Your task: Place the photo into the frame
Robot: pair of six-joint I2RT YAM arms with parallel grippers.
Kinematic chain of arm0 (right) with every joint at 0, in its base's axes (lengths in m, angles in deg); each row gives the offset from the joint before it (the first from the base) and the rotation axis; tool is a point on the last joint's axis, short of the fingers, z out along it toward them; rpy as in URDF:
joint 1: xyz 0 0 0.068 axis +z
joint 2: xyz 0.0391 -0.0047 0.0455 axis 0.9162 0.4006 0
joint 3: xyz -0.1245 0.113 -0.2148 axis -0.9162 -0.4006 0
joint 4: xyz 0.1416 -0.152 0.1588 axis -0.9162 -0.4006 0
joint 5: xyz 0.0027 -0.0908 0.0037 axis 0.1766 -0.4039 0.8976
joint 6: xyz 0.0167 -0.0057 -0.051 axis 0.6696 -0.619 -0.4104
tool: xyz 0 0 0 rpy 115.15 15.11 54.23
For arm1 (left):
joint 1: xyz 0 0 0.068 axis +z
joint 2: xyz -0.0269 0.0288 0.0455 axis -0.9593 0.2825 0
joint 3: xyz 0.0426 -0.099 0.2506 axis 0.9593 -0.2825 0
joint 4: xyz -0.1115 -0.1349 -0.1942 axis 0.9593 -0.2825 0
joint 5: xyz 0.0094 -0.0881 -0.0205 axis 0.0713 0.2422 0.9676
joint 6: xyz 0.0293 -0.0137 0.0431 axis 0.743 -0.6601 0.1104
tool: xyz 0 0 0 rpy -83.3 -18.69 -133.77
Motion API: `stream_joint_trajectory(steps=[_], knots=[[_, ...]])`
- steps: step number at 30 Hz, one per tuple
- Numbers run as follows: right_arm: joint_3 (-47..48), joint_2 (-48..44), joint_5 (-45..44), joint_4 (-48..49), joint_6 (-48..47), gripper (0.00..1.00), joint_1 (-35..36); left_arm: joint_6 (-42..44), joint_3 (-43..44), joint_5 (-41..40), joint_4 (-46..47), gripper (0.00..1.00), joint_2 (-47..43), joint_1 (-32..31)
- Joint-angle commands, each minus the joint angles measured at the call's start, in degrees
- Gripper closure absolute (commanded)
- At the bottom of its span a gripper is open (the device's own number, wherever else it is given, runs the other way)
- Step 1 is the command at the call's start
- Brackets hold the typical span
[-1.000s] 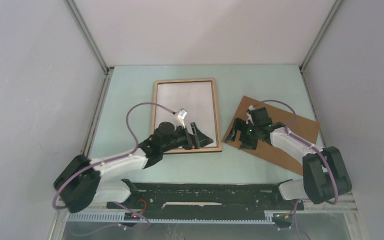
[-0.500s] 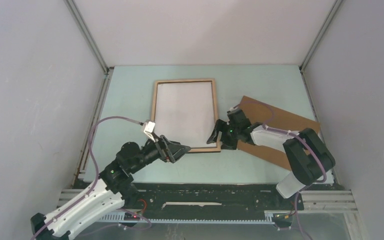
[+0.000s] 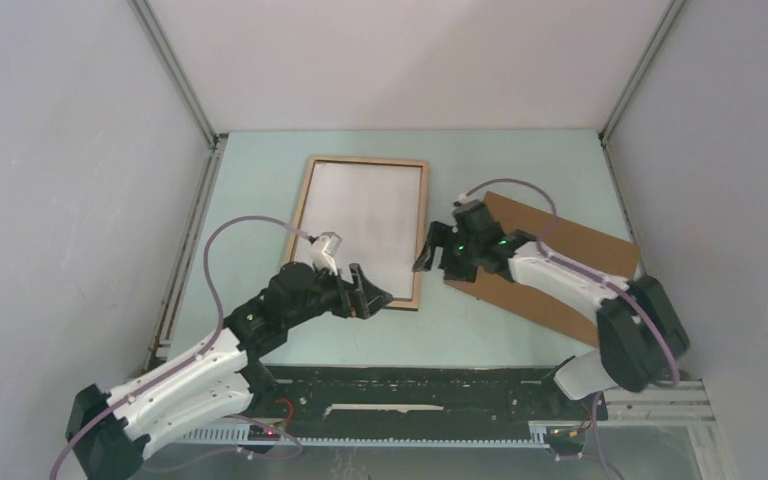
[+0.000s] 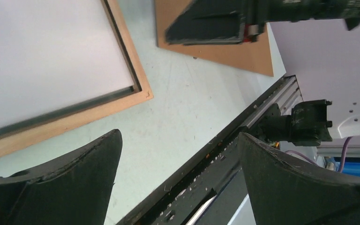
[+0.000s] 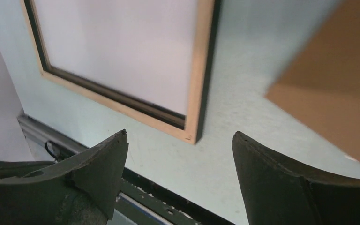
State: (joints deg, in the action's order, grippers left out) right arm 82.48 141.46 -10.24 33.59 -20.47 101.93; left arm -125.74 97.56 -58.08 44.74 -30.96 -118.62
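Observation:
The frame (image 3: 366,160) lies flat mid-table, light wood rim up. A white sheet (image 3: 370,215) fills its opening; no landscape side shows, so I cannot tell if it is the photo. My left gripper (image 3: 375,296) is open and empty over the frame's near right corner. In the left wrist view (image 4: 178,136) that corner (image 4: 138,91) lies just ahead of it. My right gripper (image 3: 436,256) is open and empty beside the frame's right rim (image 5: 201,70). It hovers above bare table in the right wrist view (image 5: 179,135).
The plain brown backing board (image 3: 560,270) lies tilted to the right of the frame, under the right arm, and shows in both wrist views (image 4: 225,49) (image 5: 337,89). A black rail (image 3: 410,385) runs along the near table edge. Grey walls enclose three sides.
The right gripper moved left off the board to the frame's right rim. The frame's near end swung left. The left gripper pulled back off the frame, then returned to its near right corner.

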Motion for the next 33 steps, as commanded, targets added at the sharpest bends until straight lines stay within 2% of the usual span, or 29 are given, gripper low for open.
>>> stream_joint_trajectory(steps=[1,3,7,10,14,17,20,24,33], knots=[[-3.2,-11.2,-6.4,-9.6,-6.1,0.1,-8.3,1.7,6.1,2.2,8.4,0.0,7.3,0.0],[-5.8,-16.2,-6.8,-12.3,-7.4,0.08,-15.1,0.8,7.5,2.5,11.3,0.0,11.8,-0.7],[-8.4,-24.3,-8.3,-19.5,-9.6,0.01,-32.3,1.6,14.0,-0.4,10.4,0.0,22.9,-4.0],[-9.4,-27.6,-10.1,-21.6,-9.9,0.01,-45.4,2.7,19.7,-0.1,9.5,0.0,30.3,-5.2],[-12.6,-30.3,-11.2,-19.3,-8.7,0.01,-56.4,5.7,29.3,-2.3,4.8,0.03,39.5,-5.6],[-14.1,-31.1,-13.3,-17.4,-7.7,0.01,-62.9,9.3,37.1,-8.5,0.2,0.04,46.1,-7.2],[-14.7,-30.2,-14.0,-15.5,-7.3,0.01,-67.1,10.0,47.1,-11.0,-4.7,0.06,53.4,-7.9],[-14.7,-27.6,-17.6,-14.9,-8.1,0.01,-70.8,10.1,55.8,-10.6,-7.3,0.06,61.9,-8.9],[-16.7,-23.4,-18.4,-12.8,-8.6,0.02,-76.6,9.6,69.1,-9.5,-14.4,0.03,76.4,-9.2]])
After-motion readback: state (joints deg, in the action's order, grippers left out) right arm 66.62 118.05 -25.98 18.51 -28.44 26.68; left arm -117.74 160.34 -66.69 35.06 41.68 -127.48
